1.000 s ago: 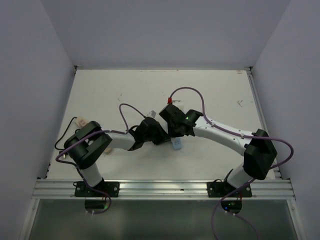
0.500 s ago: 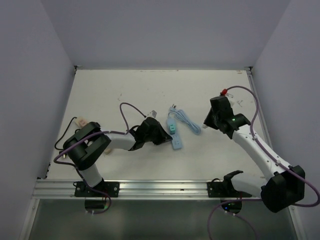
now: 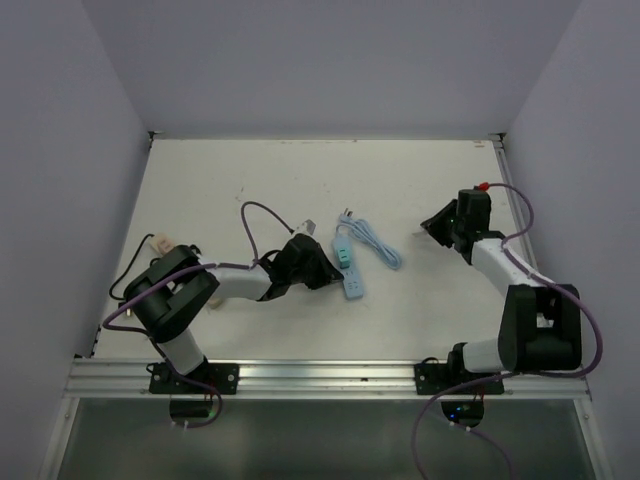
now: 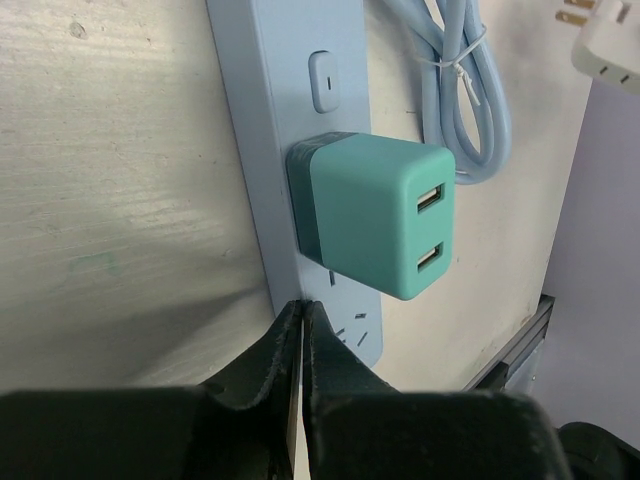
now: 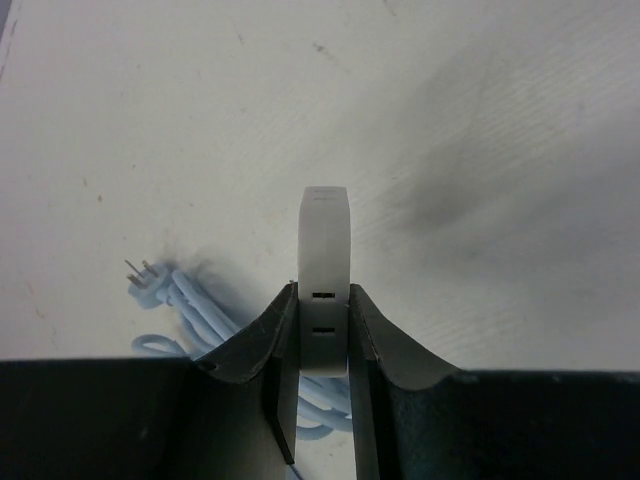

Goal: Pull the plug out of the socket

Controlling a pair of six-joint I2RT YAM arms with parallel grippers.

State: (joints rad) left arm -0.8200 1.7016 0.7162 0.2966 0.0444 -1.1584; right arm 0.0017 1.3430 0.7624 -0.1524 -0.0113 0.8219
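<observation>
While one white plug [image 5: 325, 260] sits clamped | one teal plug [image 4: 375, 215] | one strip [image 4: 270, 100]

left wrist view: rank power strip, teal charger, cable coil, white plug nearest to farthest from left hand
1. power strip, at the left hand's tips
2. teal charger, just beyond
3. cable coil, upper right
4. white plug, top right

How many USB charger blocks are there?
2: teal one seated in the power strip; white one in the right pincer. Left arm may hide more.
</observation>
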